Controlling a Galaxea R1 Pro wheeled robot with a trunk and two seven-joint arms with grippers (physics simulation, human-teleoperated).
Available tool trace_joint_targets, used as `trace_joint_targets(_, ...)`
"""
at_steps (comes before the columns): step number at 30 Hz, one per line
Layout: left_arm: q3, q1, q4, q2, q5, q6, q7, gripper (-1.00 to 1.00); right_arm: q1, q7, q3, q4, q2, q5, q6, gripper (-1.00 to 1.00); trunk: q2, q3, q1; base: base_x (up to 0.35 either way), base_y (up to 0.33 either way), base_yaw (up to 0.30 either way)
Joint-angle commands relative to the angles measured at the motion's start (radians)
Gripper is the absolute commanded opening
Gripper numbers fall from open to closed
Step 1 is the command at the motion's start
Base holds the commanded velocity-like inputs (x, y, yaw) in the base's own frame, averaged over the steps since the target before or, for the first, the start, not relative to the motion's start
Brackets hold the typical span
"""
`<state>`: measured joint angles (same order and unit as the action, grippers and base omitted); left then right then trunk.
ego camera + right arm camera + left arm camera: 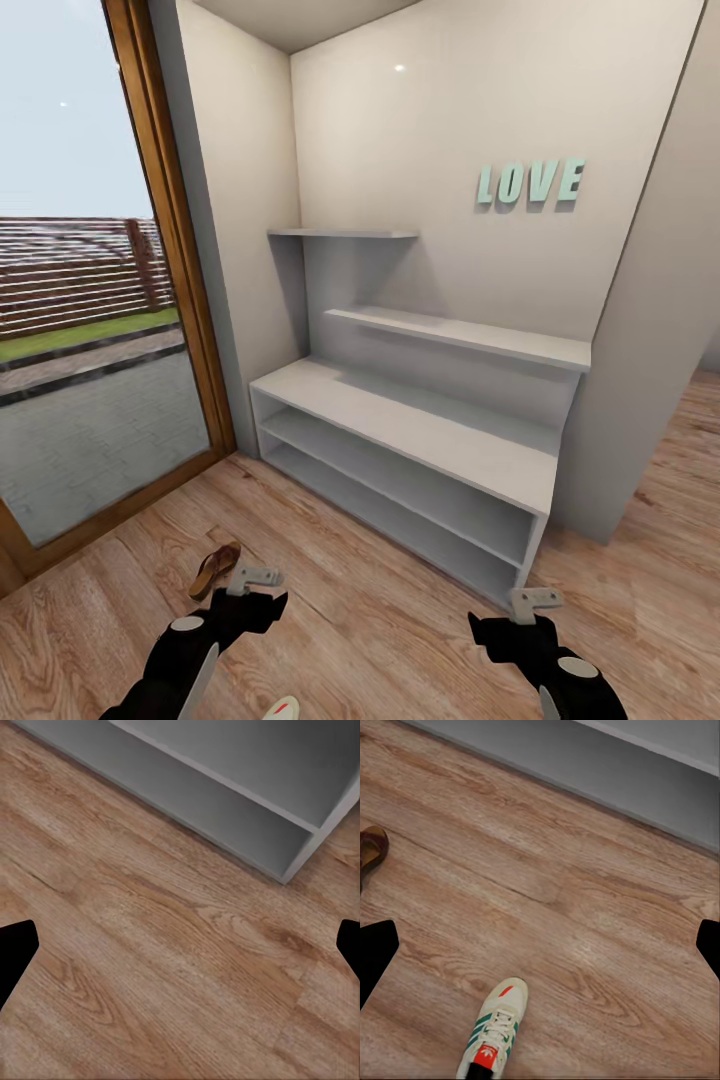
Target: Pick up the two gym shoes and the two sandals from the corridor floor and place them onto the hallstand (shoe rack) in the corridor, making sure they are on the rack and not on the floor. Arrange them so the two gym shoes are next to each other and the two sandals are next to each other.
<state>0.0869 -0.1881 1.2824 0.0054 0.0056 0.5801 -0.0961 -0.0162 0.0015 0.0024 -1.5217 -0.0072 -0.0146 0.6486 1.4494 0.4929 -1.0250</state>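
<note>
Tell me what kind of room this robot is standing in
Most likely a home entryway or corridor: a low white shoe rack sits in a wall alcove, a sandal and a sneaker lie on the wood plank floor, and a wood-framed glass door looks out on a yard.

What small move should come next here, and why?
Probably lower the left gripper toward the sneaker on the floor. Both grippers look open and empty, the shoe rack holds no shoes, and the left wrist view looks down on the sneaker with bare floor around it. A sandal also lies beside that gripper, a reasonable alternative.
</note>
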Motion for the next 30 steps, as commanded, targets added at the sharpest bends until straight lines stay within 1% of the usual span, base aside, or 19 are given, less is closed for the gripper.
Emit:
trace_joint_targets(1,0.001,-0.001,-0.003,0.001,0.0,0.005,-0.002,1.0,-0.001,0.0,0.0,-0.001,0.0,-0.001,0.005,1.0,0.001,0.001,0.0,0.0,0.0,0.0)
trace_joint_targets(8,0.001,0.001,-0.025,0.001,-0.001,0.0,-0.002,1.0,-0.001,0.0,-0.001,-0.002,0.001,-0.001,0.005,1.0,0.001,0.001,0.0,0.0,0.0,0.0)
trace_joint_targets(24,0.002,0.007,-0.029,0.0,-0.001,-0.005,-0.001,1.0,-0.001,0.0,-0.003,-0.002,0.003,-0.001,0.005,1.0,0.001,0.002,0.0,0.0,0.0,0.0)
trace_joint_targets(27,0.002,0.008,-0.029,0.0,-0.002,-0.005,-0.001,1.0,-0.001,0.0,-0.004,-0.002,0.002,-0.001,0.005,1.0,0.022,0.014,-0.011,0.0,0.0,0.0)
trace_joint_targets(30,0.002,0.008,-0.029,0.0,-0.002,-0.005,-0.001,1.0,-0.001,0.0,-0.004,-0.002,0.0,-0.001,0.005,1.0,0.022,0.018,-0.011,0.0,0.0,0.0)
